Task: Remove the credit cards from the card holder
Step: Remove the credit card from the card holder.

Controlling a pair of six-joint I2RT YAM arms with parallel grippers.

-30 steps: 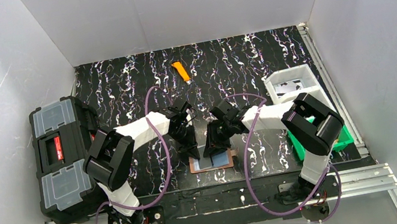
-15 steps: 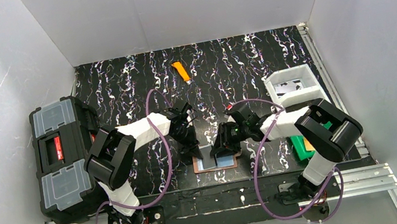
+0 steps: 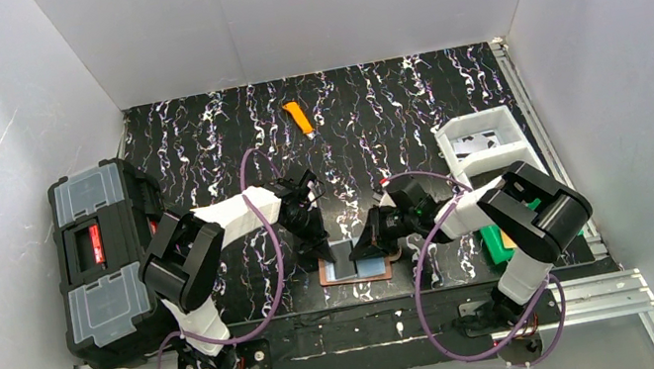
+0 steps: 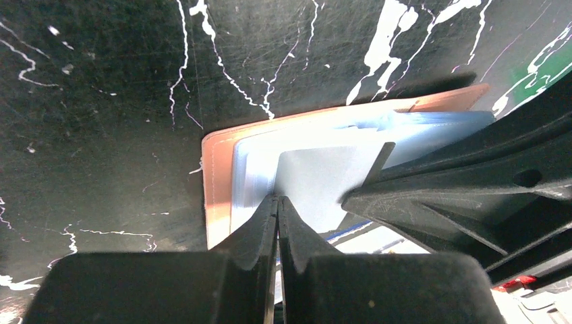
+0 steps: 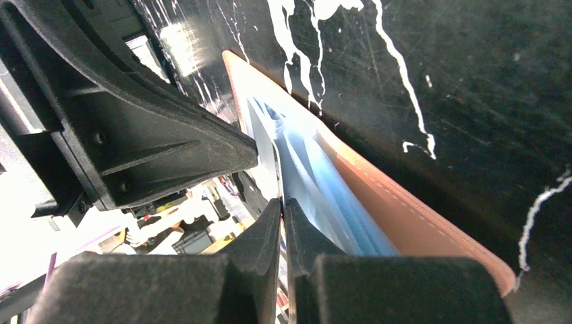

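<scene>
Card holder [image 3: 359, 279] lies flat at lower centre. Left fingers [image 4: 256, 226], pressed together, seemingly pin it so right fingers [image 5: 266, 233] can pinch a pale card [image 5: 324, 196].

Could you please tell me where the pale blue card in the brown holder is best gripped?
Probably its raised edge: the pale blue card fans up off the card holder on the right arm's side, leaving a gap there. Come in low from that side, pinching across the thin edge; elsewhere it sits close against the leather.
</scene>
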